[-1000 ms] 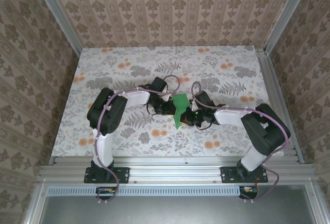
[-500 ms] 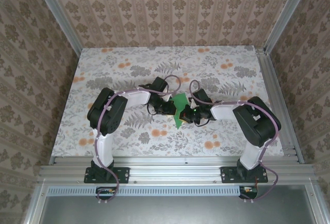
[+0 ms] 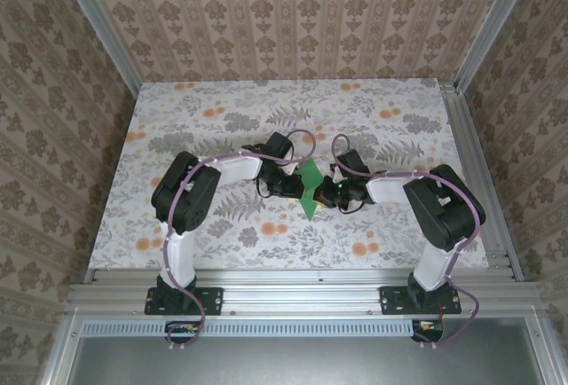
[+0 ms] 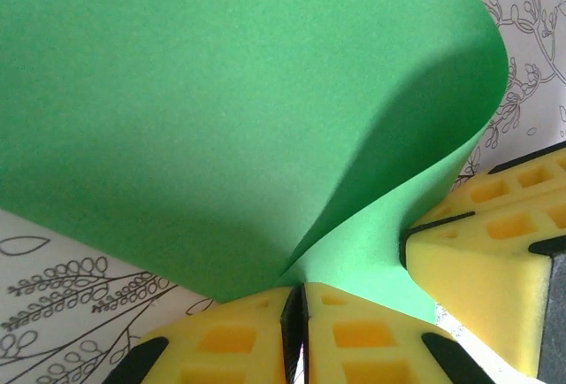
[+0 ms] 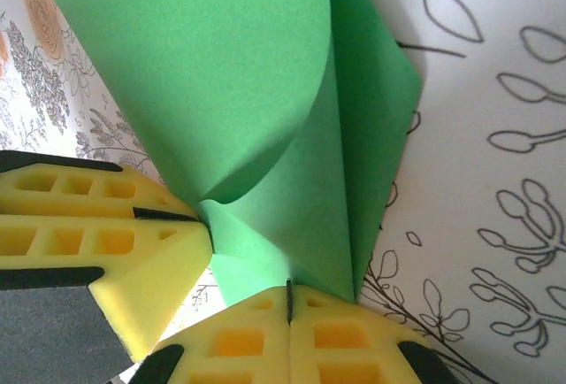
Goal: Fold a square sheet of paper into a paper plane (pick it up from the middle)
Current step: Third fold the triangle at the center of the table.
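Top external view: sheet of paper (image 3: 310,192), bright green, seen as a narrow creased shape with its point towards the near edge. It sits at the middle of the floral tabletop (image 3: 222,119), between the two grippers. Whether its lower edge touches the tabletop cannot be told.

Left wrist view: the paper bows upward in a broad curved fold and narrows to a pinch at the bottom of the picture. The left gripper (image 4: 297,304) has its yellow pads pressed together with the green edge clamped between them. The fingers (image 4: 495,225) of the other arm lie just beside it on the right, against the same edge of the paper.

Right wrist view: the paper rolls into a cone-like curl with a flat creased flap on its right side. The right gripper (image 5: 290,294) is closed, yellow pads meeting on the paper's lower edge. The left arm's yellow finger (image 5: 88,242) touches the paper at the left.

Surroundings, top external view: both arms bend inward from their bases at the aluminium rail (image 3: 302,298), wrists nearly meeting. Patterned walls (image 3: 293,12) enclose the table on three sides.
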Robot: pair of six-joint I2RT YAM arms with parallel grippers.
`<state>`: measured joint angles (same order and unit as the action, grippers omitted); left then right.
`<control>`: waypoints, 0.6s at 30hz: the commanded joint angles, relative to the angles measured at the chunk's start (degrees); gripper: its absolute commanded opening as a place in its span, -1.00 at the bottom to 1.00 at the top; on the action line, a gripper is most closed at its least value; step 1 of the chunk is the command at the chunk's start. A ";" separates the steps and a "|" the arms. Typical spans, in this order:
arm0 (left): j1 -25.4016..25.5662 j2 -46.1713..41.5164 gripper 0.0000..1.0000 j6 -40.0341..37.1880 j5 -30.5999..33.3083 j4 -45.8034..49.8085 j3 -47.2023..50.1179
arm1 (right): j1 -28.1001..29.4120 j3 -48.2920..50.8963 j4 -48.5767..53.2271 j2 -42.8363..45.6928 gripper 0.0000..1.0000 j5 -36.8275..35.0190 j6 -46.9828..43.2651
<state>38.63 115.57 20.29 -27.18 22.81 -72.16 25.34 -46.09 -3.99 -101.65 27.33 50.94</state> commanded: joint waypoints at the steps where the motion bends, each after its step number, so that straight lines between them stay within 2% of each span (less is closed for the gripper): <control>1: 0.48 6.95 -0.73 -2.54 13.75 6.61 3.90 | -1.41 -1.50 2.62 -0.55 -1.00 -3.92 -0.69; 13: 0.62 7.13 -0.73 -2.81 13.91 6.89 3.46 | -1.02 -4.23 2.49 -2.57 -1.00 -2.63 -0.91; 18: 0.65 6.91 -0.73 -3.05 14.29 7.07 3.85 | -1.68 -4.53 4.67 -4.04 -1.00 -4.76 -2.86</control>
<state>39.09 115.48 19.59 -25.82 23.42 -72.53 24.14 -49.65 -2.22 -103.70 25.63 50.26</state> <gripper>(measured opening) 0.136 0.065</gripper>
